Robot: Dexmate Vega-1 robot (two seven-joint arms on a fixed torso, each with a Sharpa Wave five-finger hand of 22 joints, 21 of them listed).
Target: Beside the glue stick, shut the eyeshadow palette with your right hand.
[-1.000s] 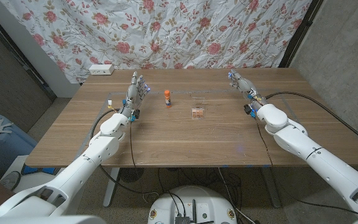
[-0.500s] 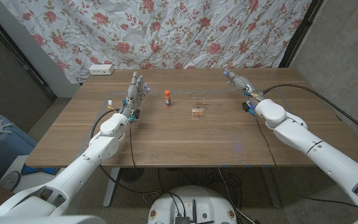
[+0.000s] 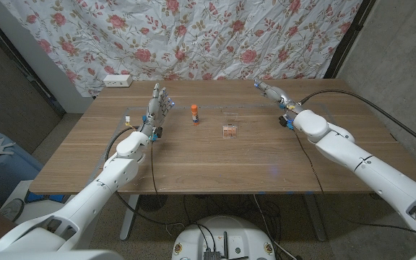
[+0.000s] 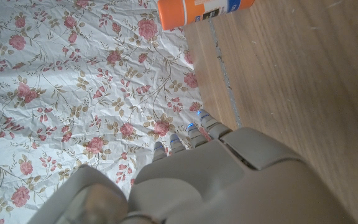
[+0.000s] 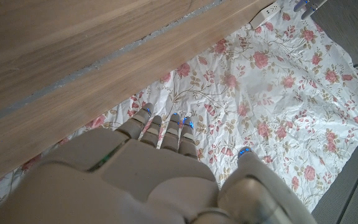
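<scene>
A small open eyeshadow palette (image 3: pixel 229 130) lies mid-table, its pinkish pans facing up. An orange-capped glue stick (image 3: pixel 194 113) stands upright to its left and a little farther back; its orange end (image 4: pixel 197 10) also shows in the left wrist view. My right hand (image 3: pixel 272 92) is up over the far right part of the table, well right of and behind the palette, fingers stretched out and holding nothing. My left hand (image 3: pixel 158 105) is held edge-on above the table, left of the glue stick, fingers straight and apart, nothing in it.
A white power strip (image 3: pixel 117 80) lies at the table's far left corner. A small pale item (image 3: pixel 127 118) sits near the left edge. A floral cloth (image 3: pixel 193 36) hangs behind the table. A black cable (image 3: pixel 352 112) runs over the right side.
My right hand has swung left and slightly farther back over the table, with the forearm following. The left hand, palette and glue stick have stayed put.
</scene>
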